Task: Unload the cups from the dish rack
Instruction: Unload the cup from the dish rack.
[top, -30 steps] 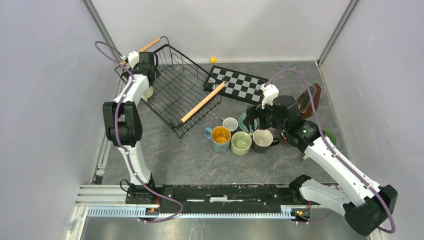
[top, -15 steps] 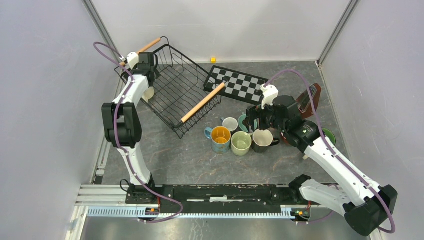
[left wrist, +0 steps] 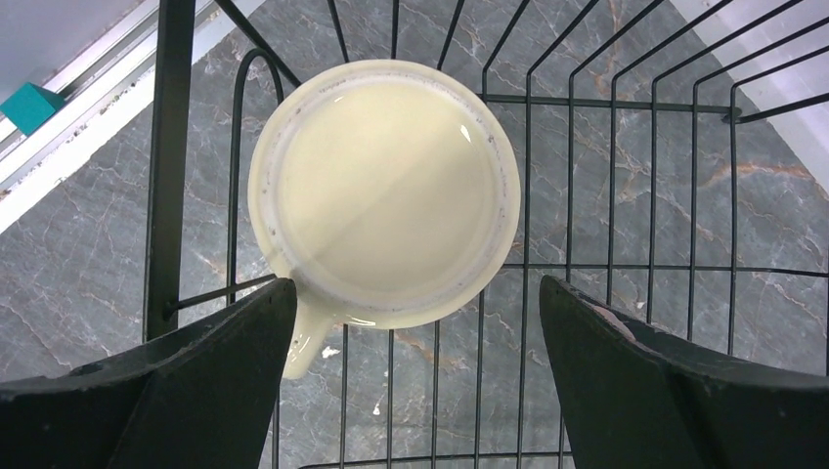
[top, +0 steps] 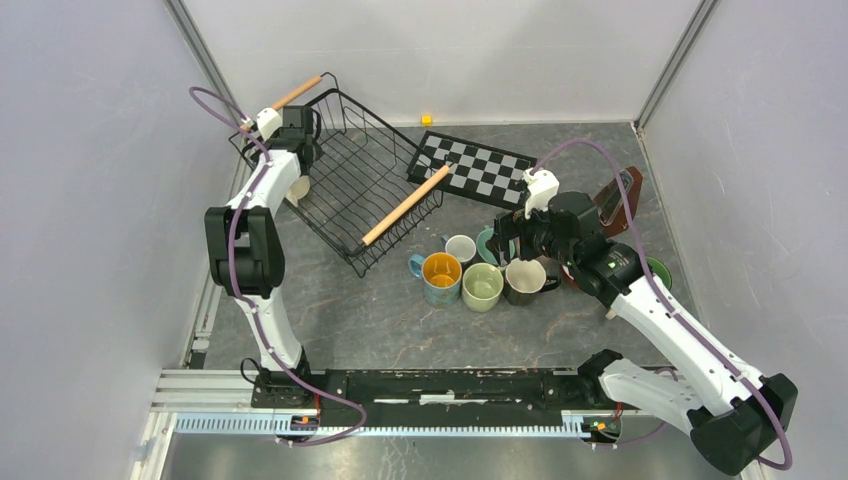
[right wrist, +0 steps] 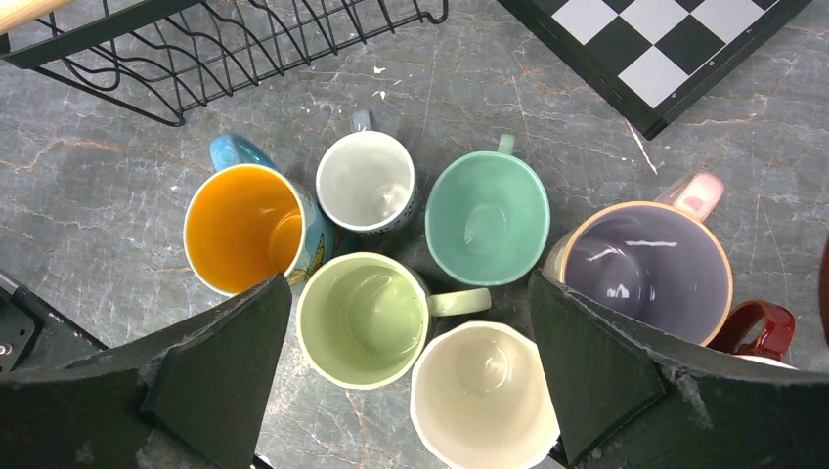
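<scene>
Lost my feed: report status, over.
Left fingers, right fingers open, empty. Left hovers over cream ceramic mug in black wire dish rack. Nothing blocking.

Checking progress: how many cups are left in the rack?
1: a cream cup on the rack's floor by its left wall, under the open left gripper. The left arm hides a little of that side from above.

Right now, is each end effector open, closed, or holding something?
Left end effector: open, empty, over the cream mug in the dish rack.
Right end effector: open, empty, over the light green mug.
</scene>
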`<action>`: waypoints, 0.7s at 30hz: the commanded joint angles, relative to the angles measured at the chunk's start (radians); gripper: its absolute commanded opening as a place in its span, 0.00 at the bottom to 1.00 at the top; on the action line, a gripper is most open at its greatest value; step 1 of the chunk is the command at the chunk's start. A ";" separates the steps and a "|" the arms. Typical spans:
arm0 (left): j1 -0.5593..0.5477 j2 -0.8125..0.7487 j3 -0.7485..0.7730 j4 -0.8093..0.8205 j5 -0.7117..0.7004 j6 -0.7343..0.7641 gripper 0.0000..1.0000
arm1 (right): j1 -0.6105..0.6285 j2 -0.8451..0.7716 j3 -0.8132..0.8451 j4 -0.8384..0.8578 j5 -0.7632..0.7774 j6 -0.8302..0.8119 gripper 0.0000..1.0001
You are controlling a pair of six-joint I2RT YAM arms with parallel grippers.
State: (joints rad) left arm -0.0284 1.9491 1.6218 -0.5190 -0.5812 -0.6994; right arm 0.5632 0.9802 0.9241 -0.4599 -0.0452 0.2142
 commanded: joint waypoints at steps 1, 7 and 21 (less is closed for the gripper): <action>-0.002 -0.069 0.004 -0.046 -0.066 -0.055 1.00 | 0.004 -0.018 -0.005 0.032 -0.001 -0.005 0.98; 0.003 -0.080 -0.035 -0.044 -0.054 -0.077 1.00 | 0.005 -0.020 -0.005 0.032 -0.002 -0.005 0.98; 0.025 -0.051 -0.104 -0.038 -0.027 -0.130 1.00 | 0.003 -0.018 -0.006 0.024 0.001 -0.010 0.98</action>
State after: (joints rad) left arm -0.0319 1.9099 1.5494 -0.5137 -0.5732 -0.7654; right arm 0.5632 0.9760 0.9192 -0.4599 -0.0452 0.2142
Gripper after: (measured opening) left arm 0.997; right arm 0.979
